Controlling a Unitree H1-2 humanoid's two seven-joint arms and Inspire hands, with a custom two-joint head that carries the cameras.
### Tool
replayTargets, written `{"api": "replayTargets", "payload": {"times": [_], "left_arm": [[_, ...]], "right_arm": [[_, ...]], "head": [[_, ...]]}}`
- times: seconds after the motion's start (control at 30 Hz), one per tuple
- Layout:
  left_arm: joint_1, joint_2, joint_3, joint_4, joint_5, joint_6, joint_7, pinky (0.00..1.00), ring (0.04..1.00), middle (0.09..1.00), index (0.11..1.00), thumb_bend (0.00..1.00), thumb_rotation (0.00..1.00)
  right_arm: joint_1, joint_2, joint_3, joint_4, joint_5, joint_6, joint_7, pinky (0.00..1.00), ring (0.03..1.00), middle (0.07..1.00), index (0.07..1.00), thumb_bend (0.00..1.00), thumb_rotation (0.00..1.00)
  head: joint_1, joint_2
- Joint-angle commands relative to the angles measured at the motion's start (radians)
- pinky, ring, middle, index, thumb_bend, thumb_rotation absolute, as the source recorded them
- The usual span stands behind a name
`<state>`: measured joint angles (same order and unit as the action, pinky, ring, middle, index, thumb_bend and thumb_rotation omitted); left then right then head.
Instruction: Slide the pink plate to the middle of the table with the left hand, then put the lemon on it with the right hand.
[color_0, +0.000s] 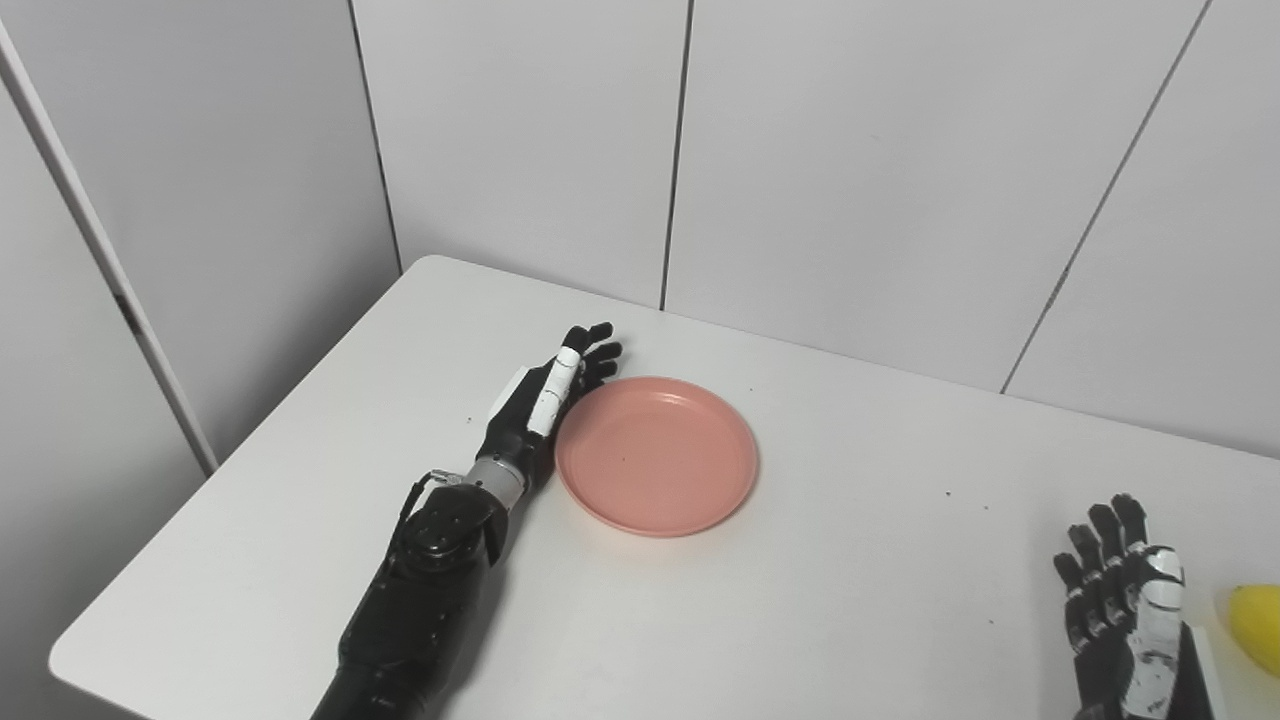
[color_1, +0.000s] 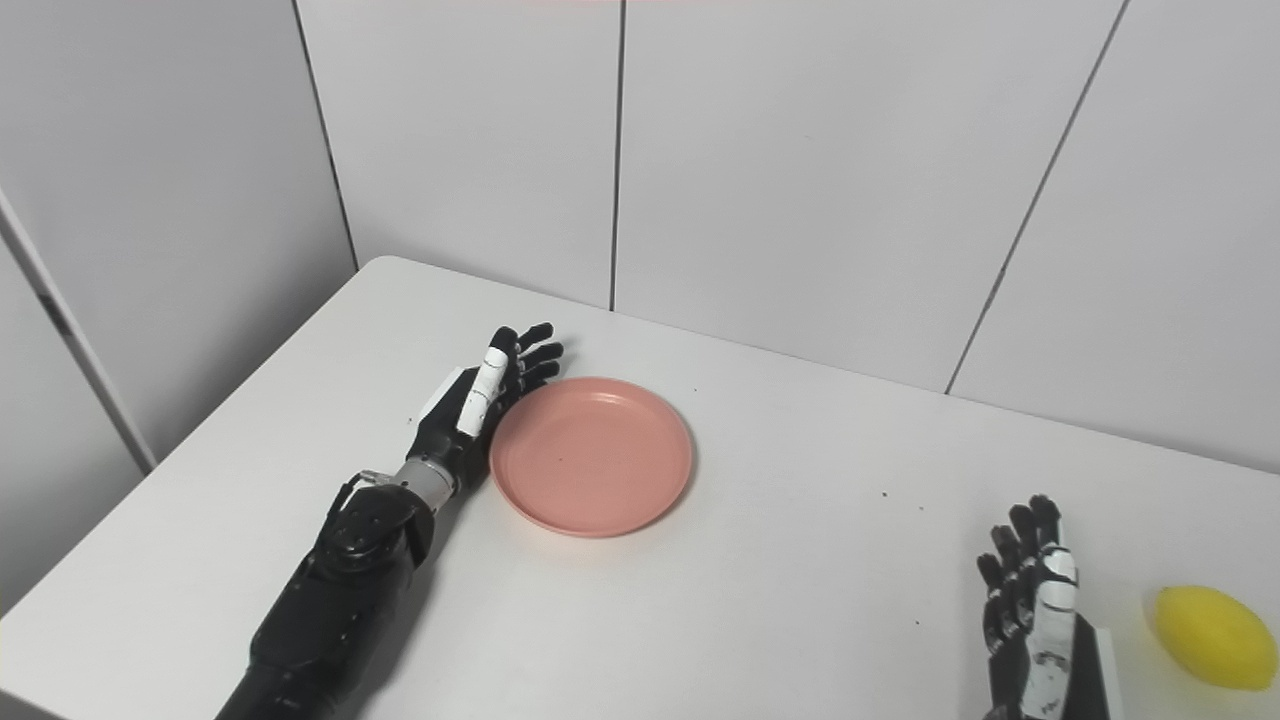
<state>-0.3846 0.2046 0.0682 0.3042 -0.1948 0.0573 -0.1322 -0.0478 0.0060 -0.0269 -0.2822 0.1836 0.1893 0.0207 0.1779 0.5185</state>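
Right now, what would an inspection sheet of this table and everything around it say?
Surface: white table, a few tiny dark specks.
Job's things: pink plate empty, left of centre; lemon near the right edge, off the plate.
Clutter: nothing seen.
Hands: left hand open, edge-on against the plate's left rim; right hand open, beside the lemon, holding nothing.
Cables: a thin loop at the left wrist.
Surroundings: plain grey wall panels.

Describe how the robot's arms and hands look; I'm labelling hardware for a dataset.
The left arm is glossy black. The left robot hand has black fingers, a white panel along its upper edge and a silver metal wrist ring, with a thin cable looping at the forearm. The right robot hand is likewise black-fingered with white panels.
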Motion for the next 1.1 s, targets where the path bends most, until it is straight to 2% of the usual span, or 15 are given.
{"api": "replayTargets", "payload": {"times": [0.0, 0.33, 0.73, 1.07], "left_arm": [[-0.015, 0.008, -0.014, -0.042, 0.007, 0.014, -0.028, 0.94, 0.924, 0.91, 0.899, 0.87, 1.0], [-0.007, -0.005, -0.051, -0.072, 0.02, 0.055, -0.05, 0.96, 0.942, 0.928, 0.914, 0.86, 1.0], [0.003, -0.012, -0.073, -0.083, 0.017, 0.04, -0.092, 0.97, 0.951, 0.941, 0.93, 0.84, 1.0], [0.023, -0.046, -0.095, -0.108, 0.022, 0.053, -0.078, 0.98, 0.96, 0.959, 0.948, 0.84, 1.0]], "right_arm": [[-0.031, 0.01, 0.007, -0.012, -0.014, -0.042, -0.001, 1.0, 1.0, 1.0, 1.0, 0.7, 1.0], [-0.035, 0.036, 0.026, -0.011, -0.043, -0.026, -0.007, 1.0, 1.0, 1.0, 1.0, 0.7, 1.0], [-0.041, 0.073, 0.056, -0.009, -0.08, -0.005, -0.026, 1.0, 1.0, 1.0, 1.0, 0.7, 1.0], [-0.046, 0.089, 0.08, 0.008, -0.117, -0.005, -0.037, 1.0, 1.0, 1.0, 1.0, 0.72, 1.0]], "head": [[-0.017, 0.005], [-0.125, 0.026], [-0.237, 0.033], [-0.329, 0.033]]}}
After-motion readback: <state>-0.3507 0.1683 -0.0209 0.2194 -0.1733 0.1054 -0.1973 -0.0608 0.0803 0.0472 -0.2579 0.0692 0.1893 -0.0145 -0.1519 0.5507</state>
